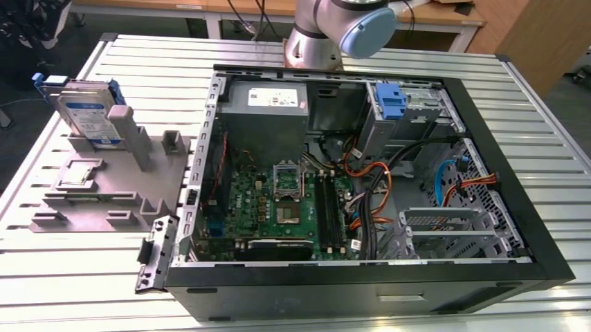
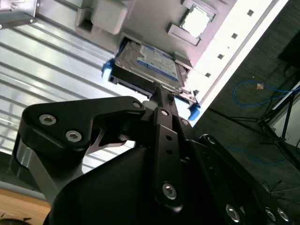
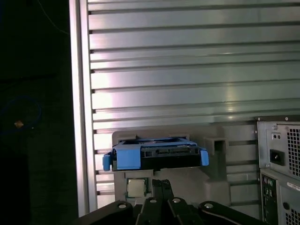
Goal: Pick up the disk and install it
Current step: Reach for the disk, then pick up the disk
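From my station I see the disk (image 1: 88, 114) standing on edge in a slot of the grey fixture (image 1: 111, 200), at the exterior view's left and well apart from the open computer case (image 1: 369, 294). Its white-and-blue label faces the camera, and the blue carrier frame shows at its upper corners. Both the fixture and the case sit on the slatted aluminium table (image 1: 517, 90).

The square silver chip (image 1: 79, 173) lies flat in its own recess on the fixture, nearer the camera than the disk. Inside the case I can make out the green motherboard (image 1: 277, 207), the power supply (image 1: 268, 100) and a narrow upright blue bracket (image 1: 392, 104). The arm (image 1: 333, 28) rises behind the case.

In the first wrist view the gripper (image 3: 161, 183) points toward the disk (image 3: 159, 152), which I see edge-on there, with blue frame at both ends. The chip (image 3: 136, 187) sits just beside the fingertips in that picture. The fingers look pressed together with nothing between them, clear of the disk.

In the second wrist view the gripper (image 2: 159, 93) lines up with the disk's (image 2: 147, 63) near edge, but I cannot tell how much gap lies between them.
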Action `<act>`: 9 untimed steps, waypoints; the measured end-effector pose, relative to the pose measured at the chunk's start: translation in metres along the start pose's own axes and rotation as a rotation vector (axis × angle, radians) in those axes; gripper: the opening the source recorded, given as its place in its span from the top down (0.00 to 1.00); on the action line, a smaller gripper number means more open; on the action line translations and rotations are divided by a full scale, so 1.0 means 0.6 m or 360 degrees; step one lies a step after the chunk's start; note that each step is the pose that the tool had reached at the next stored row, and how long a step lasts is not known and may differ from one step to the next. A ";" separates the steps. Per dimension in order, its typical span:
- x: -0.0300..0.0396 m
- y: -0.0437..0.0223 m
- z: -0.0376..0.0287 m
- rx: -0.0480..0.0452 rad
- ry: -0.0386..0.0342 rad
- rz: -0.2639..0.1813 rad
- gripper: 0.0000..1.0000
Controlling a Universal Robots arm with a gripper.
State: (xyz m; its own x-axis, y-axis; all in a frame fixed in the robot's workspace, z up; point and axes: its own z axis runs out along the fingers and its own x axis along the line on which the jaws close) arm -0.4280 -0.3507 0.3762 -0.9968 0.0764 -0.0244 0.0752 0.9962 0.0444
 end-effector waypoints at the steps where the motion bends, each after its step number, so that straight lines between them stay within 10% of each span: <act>1: 0.005 0.003 0.001 0.0000 0.0000 0.0000 0.90; 9: 0.018 0.005 0.003 0.0000 0.0000 0.0000 0.90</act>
State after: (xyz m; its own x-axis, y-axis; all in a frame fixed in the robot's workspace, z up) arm -0.4383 -0.3468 0.3743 -0.9968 0.0763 -0.0242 0.0751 0.9962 0.0444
